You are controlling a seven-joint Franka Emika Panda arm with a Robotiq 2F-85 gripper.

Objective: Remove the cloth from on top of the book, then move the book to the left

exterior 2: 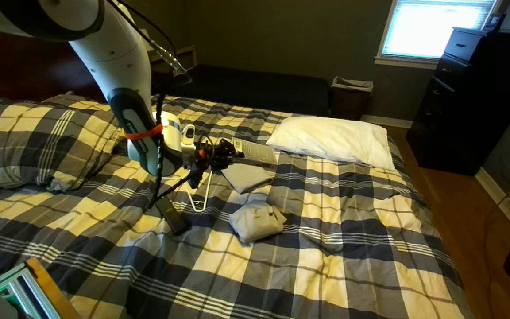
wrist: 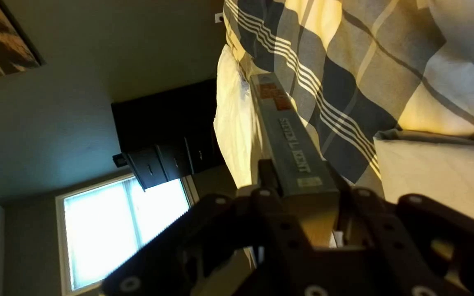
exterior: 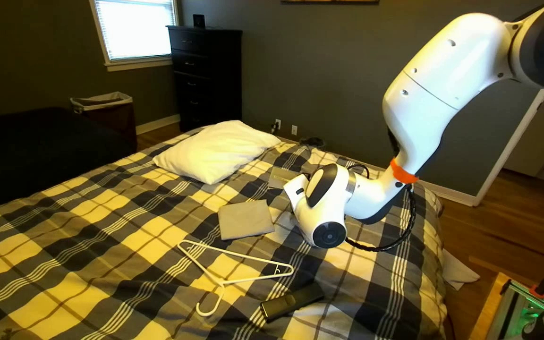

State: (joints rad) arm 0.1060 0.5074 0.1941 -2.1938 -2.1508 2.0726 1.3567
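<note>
gripper [wrist: 304, 179]: found clenched on the book [wrist: 289, 135], a dark finger bearing against each side of it. the spine, lettered "steven l. kent", runs away from the fingers toward 11 o'clock in the wrist view. whether the book touches the plaid bedspread [wrist: 346, 74] beneath cannot be determined.

cloth [exterior: 246, 219]: off the book, folded, lying flat on the bedspread. in an exterior view the book appears at the cloth's 1 o'clock, partly concealed by the arm [exterior: 423, 89].

positions taken from the cloth in the same view: white pillow [exterior: 217, 153] at 11 o'clock, apart; white hanger [exterior: 222, 282] at 6 o'clock, just beside, its hook toward 7 o'clock; dark oblong item [exterior: 293, 301] at 5 o'clock, near the hanger.

a piece of bunched pale fabric [exterior 2: 257, 221], in an exterior view, rests at the cloth's 6 o'clock, near it but apart, upper face creased. in both exterior views the arm reaches over the bedspread, an orange band [exterior: 403, 174] wrapped around its lower section.
</note>
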